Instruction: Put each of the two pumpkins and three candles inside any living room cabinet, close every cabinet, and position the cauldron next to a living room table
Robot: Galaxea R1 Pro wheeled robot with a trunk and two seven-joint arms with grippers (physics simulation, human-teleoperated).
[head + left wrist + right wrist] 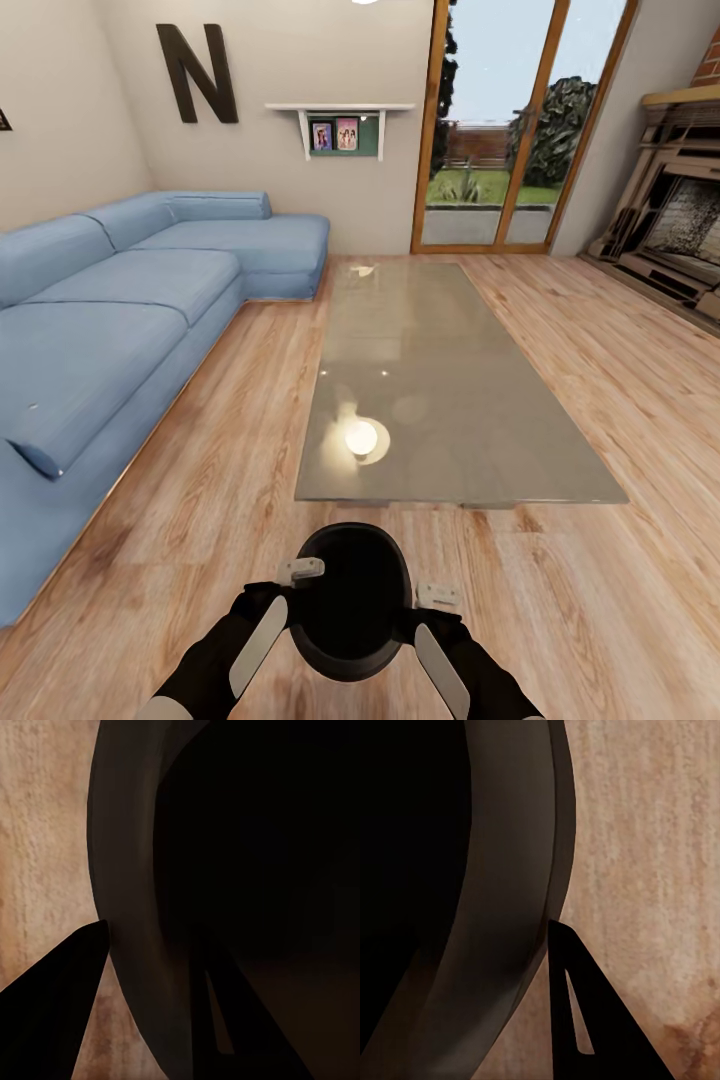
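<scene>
The black cauldron (350, 600) hangs just above the wooden floor, a short way in front of the near edge of the glossy grey table (470, 400). My left gripper (290, 605) is shut on its left rim and my right gripper (415, 615) on its right rim. In the left wrist view the cauldron rim (127, 870) passes through my left gripper (139, 1012), one finger (60, 1005) outside the wall and one inside. In the right wrist view one finger (585, 1020) lies outside the cauldron wall (502, 907); the inner finger is lost in the dark. No pumpkins, candles or cabinet are in view.
A long blue corner sofa (100, 330) runs along the left. A fireplace (680, 240) stands at the right wall, and glass doors (500, 130) are at the back. Wooden floor (620, 560) lies open to the right of the table and between table and sofa.
</scene>
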